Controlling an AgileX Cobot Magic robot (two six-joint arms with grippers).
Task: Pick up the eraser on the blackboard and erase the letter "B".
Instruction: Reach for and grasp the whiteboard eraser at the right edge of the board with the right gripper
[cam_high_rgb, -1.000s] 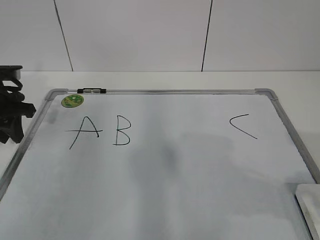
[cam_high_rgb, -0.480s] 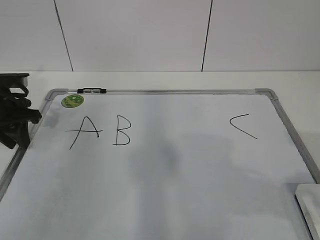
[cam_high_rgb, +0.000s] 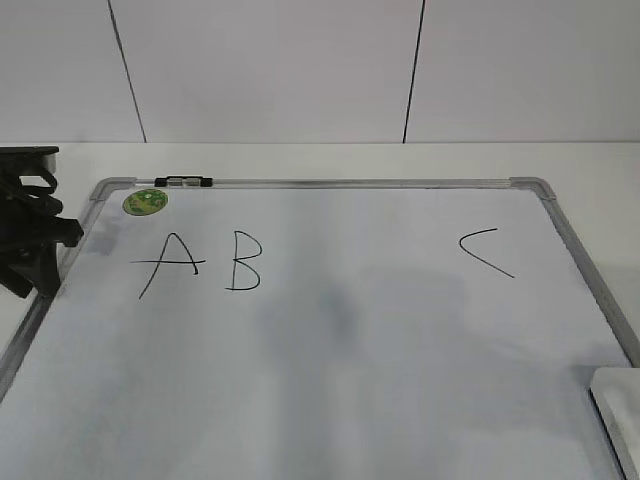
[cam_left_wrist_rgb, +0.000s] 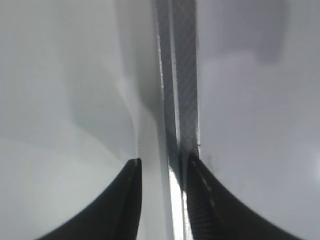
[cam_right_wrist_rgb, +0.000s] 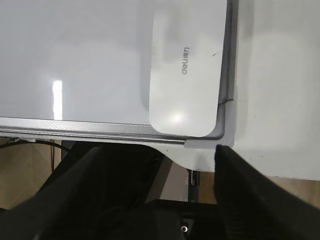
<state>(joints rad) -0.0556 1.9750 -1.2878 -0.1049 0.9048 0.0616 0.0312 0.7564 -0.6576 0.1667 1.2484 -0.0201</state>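
The blackboard (cam_high_rgb: 400, 340) is a white board with a silver-grey frame, lying flat. The black letter "B" (cam_high_rgb: 243, 261) stands between "A" (cam_high_rgb: 168, 263) and "C" (cam_high_rgb: 487, 253). The white eraser (cam_high_rgb: 617, 418) lies at the board's near right corner, cut off by the picture edge. In the right wrist view the eraser (cam_right_wrist_rgb: 185, 75) lies just ahead of my open, empty right gripper (cam_right_wrist_rgb: 157, 162). My left gripper (cam_high_rgb: 35, 280) is at the board's left edge. In the left wrist view its fingers (cam_left_wrist_rgb: 162, 167) straddle the frame (cam_left_wrist_rgb: 177, 75), slightly apart.
A small round green magnet (cam_high_rgb: 146, 201) and a black clip (cam_high_rgb: 185, 182) sit at the board's far left corner. The white table (cam_high_rgb: 600, 165) surrounds the board, with a white wall behind. The table's front edge and the floor show in the right wrist view (cam_right_wrist_rgb: 200, 185).
My left gripper moved slightly right onto the board's left frame, then stopped. The eraser, letters and board have not moved.
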